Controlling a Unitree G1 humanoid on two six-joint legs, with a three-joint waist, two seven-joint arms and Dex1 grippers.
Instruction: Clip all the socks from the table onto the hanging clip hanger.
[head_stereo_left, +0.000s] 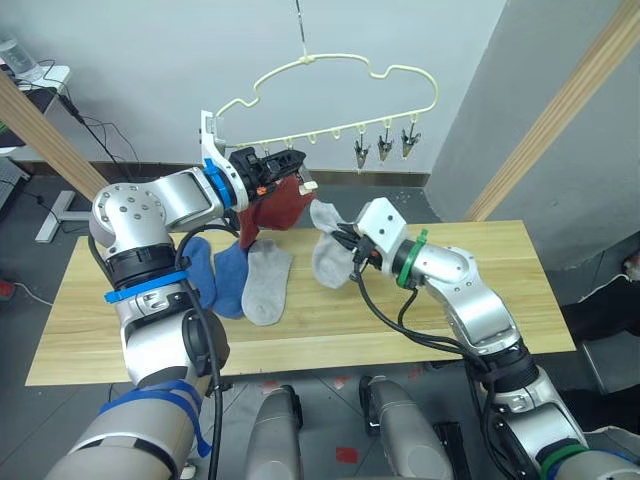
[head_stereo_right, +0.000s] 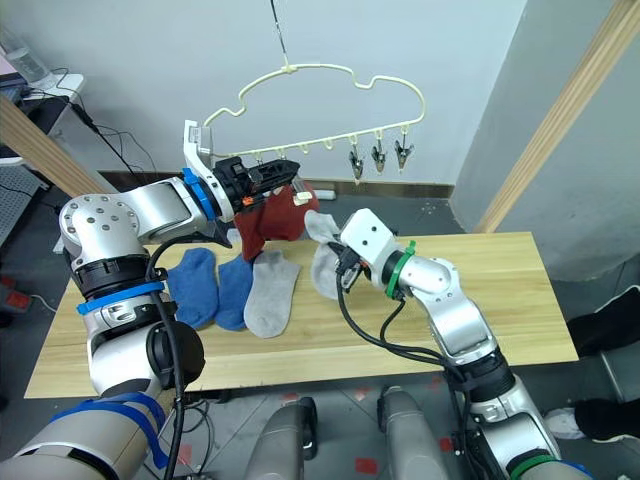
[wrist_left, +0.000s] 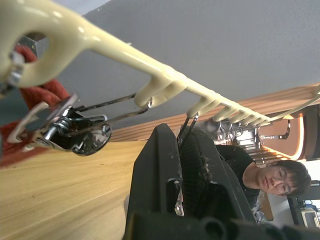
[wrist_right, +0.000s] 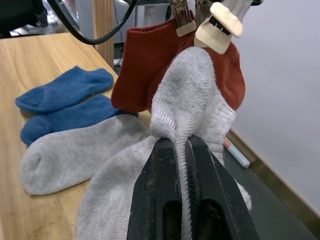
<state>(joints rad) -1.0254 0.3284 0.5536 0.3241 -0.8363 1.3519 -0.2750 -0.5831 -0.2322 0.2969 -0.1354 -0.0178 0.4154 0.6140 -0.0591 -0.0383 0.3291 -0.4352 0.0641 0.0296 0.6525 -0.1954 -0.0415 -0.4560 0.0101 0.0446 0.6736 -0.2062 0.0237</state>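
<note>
Right gripper jaws were clamped on a grey sock, lifted over the table; left gripper jaws pinched a clip on the hanger. Red socks hung already. Next, probably feeding grey fabric into that clip.

Silver-grey metal shells on both arms, rounded at the joints; blue bands and a blue ring mark the left arm; a green ring marks the right arm, white boxy wrist housing; black cables loop alongside each; black ribbed fingers.
</note>
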